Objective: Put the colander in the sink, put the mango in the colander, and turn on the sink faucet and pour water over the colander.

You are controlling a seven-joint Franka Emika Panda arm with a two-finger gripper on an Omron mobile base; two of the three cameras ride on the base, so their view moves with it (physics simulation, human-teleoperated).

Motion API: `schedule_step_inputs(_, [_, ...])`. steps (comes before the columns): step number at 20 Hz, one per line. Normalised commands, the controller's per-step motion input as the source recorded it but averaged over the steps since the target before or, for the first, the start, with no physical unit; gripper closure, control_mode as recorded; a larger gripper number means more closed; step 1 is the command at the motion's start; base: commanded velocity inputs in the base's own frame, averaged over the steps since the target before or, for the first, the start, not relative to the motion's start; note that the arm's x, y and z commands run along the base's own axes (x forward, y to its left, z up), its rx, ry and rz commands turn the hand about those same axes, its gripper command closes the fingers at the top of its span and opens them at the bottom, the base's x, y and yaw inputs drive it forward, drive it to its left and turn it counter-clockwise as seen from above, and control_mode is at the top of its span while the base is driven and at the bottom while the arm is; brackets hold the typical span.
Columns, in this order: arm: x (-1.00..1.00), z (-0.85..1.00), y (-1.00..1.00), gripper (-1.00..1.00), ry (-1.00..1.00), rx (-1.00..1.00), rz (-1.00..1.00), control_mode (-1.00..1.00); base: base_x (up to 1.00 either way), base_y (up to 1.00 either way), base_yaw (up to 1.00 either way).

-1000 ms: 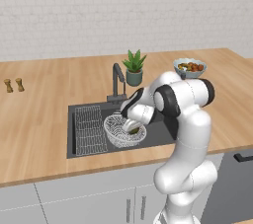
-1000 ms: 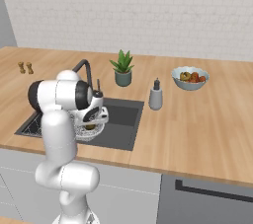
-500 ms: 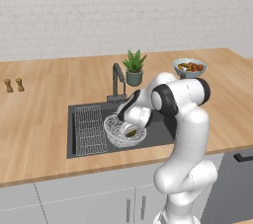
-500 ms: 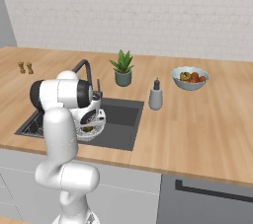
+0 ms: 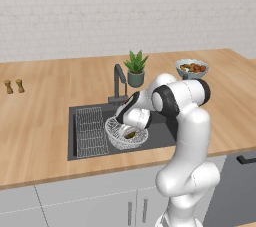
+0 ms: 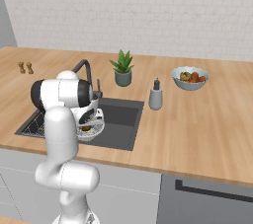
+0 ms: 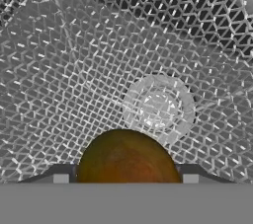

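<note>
You had the colander sitting inside the sink, in the middle of the basin, just beside the ribbed grey rack that lay on the sink's side nearer the two small shakers. The mango lay in the colander, low against the mesh; from the left base view you could pick it out as a small dark patch under the hand. The gripper was down inside the colander, right over the fruit. In the hand view the mango's brown-orange top sat between the two dark finger tips, one on each side of it (the grey band cut off the lower part, so contact was hidden). I cannot tell whether the jaws were pinching the mango or standing spread just clear of it.

The sink faucet stood at the sink's back edge, behind the colander, its spout bent forward over the basin. Beyond the sink's back edge stood the potted plant. A grey soap bottle stood on the counter just past the sink's far side, and the bowl of fruit sat well beyond that.
</note>
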Motion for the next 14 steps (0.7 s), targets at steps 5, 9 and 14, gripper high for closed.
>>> schedule_step_inputs(5, [0.0, 0.0, 0.0, -1.0, 0.0, 0.0, 0.0, -1.0, 0.0, 0.0, 0.0])
schedule_step_inputs(9, [0.0, 0.0, 0.0, -1.0, 0.0, 0.0, 0.0, -1.0, 0.0, 0.0, 0.0])
schedule_step_inputs(14, [-0.03, 0.13, -0.21, -1.0, -0.06, 0.0, 0.0, -1.0, 0.0, 0.0, 0.0])
